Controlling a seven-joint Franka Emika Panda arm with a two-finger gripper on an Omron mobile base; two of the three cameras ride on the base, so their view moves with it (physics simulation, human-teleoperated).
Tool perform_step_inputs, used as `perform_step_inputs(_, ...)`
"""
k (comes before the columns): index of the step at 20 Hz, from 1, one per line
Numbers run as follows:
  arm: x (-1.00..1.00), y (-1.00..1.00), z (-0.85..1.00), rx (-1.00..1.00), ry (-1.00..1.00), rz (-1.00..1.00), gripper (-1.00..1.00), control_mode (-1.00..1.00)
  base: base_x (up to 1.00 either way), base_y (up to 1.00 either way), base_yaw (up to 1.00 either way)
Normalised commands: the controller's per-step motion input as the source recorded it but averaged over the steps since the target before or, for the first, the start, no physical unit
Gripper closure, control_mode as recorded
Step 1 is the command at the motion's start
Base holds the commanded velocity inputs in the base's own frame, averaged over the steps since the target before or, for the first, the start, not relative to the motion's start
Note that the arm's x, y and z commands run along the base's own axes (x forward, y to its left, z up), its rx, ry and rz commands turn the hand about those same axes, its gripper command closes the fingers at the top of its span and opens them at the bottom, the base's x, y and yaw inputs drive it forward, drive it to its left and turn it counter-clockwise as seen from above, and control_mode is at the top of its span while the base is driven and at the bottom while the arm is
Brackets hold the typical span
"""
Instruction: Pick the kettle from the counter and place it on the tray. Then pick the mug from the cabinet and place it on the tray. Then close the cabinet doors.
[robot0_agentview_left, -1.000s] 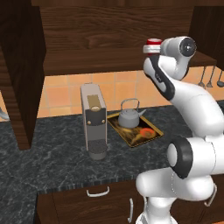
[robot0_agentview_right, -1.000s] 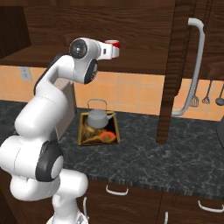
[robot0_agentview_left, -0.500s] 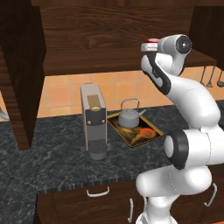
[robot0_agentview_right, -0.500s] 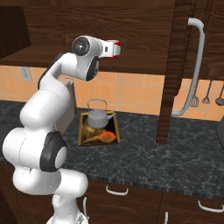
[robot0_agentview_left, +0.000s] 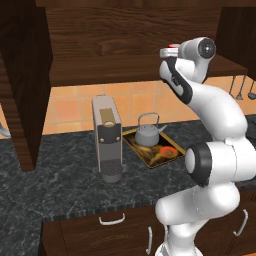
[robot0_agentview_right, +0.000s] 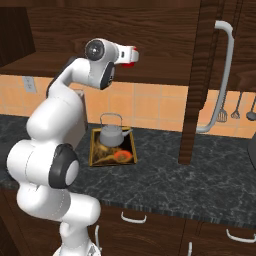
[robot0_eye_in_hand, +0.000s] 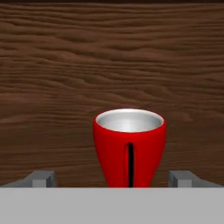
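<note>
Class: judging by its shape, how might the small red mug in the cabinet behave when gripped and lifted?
The small red mug narrows towards its base, so a sideways nudge would probably tip it. Its glossy, tapered walls may slip downward between the fingertips of the open pincer. It looks rigid, not floppy.

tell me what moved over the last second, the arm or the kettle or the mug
Only the arm: its upper links shifted a little as the open claw stays at the cabinet shelf, fingers either side of the red mug, nothing gripped. The kettle sits on the tray as before; the coffee machine is unmoved.
</note>
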Motion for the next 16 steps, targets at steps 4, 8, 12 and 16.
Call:
perform_step_inputs(4,0.10,-0.07,-0.01,0.00,0.02,0.00,-1.00,-1.00,0.00,0.00,0.00)
perform_step_inputs(8,0.13,-0.09,0.00,0.00,0.00,0.00,-1.00,-1.00,0.00,0.00,0.00)
perform_step_inputs(12,0.13,-0.06,0.00,0.00,0.00,0.00,-1.00,-1.00,0.00,0.00,0.00)
perform_step_inputs(16,0.09,-0.07,0.00,0.00,0.00,0.00,-1.00,-1.00,0.00,0.00,0.00)
